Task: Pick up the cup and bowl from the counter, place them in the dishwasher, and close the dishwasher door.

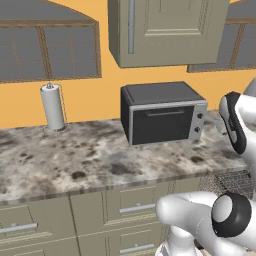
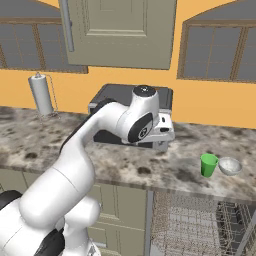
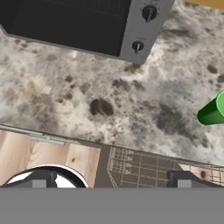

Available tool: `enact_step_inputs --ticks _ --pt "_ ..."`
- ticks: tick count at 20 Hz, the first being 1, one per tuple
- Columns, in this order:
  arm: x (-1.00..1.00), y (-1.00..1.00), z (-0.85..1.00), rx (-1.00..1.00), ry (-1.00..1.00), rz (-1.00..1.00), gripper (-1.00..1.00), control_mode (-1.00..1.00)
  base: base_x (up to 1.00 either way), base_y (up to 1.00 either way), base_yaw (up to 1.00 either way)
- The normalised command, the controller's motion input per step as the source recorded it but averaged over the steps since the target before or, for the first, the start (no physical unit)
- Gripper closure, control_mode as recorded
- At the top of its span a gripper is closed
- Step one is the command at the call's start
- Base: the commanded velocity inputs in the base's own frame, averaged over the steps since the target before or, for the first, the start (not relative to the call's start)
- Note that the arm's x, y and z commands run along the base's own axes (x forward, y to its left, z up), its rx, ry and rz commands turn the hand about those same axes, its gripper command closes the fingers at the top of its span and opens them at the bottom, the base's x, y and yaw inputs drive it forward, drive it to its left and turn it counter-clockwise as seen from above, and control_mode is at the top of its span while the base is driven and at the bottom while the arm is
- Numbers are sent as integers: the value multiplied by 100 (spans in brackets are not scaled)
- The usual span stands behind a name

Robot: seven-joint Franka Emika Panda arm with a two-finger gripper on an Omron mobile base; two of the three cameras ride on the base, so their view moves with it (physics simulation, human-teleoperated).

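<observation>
The cup (image 2: 209, 165) is bright green and stands upright on the counter (image 2: 125, 165), well to the right of the toaster oven (image 2: 107, 97) and near the counter's front edge. In the hand view the cup (image 3: 213, 111) shows at the right edge, beyond the toaster oven's knob panel. The bowl (image 2: 230, 166) is small, pale grey-white and upright, just beside the cup on the side away from the toaster oven; whether they touch cannot be told. The counter is mottled grey, beige and brown stone. The dishwasher (image 2: 200, 225) sits below the counter, down and to the right of the toaster oven, open, its grey wire rack exposed.
</observation>
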Motion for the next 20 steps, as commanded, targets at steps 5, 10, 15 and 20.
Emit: enact_step_inputs --ticks 5,10,15,20 --pt "1 -34 -11 -1 0 0 -100 -100 0 0 0" --pt "1 -34 -14 0 0 0 -100 -100 0 0 0" --pt "6 -34 -21 0 0 0 -100 -100 0 0 0" --pt "24 -29 -24 -1 0 0 -100 -100 0 0 0"
